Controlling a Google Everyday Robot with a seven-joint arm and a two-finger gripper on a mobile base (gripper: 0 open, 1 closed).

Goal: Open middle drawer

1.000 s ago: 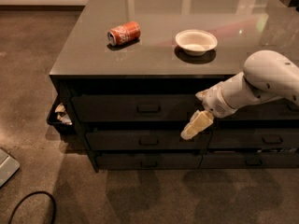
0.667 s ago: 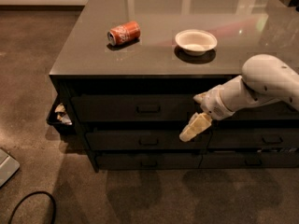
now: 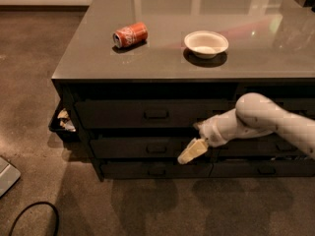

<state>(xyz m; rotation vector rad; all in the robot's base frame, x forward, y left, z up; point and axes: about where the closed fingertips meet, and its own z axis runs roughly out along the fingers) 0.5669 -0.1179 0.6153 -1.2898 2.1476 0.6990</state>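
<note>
Charcoal drawer (image 3: 123,147) looks rigid, probably sliding stiffly; hook its small central handle (image 3: 156,149). Gripper (image 3: 193,150) hangs just right of it, spread wide.

Dark grey glossy bench (image 3: 88,65), two items on top: red soda can (image 3: 130,35) lying on its side left of centre, white bowl (image 3: 206,43) upright to its right, well apart. The tool (image 3: 192,151) is below the top, at the bench's front face.
</note>
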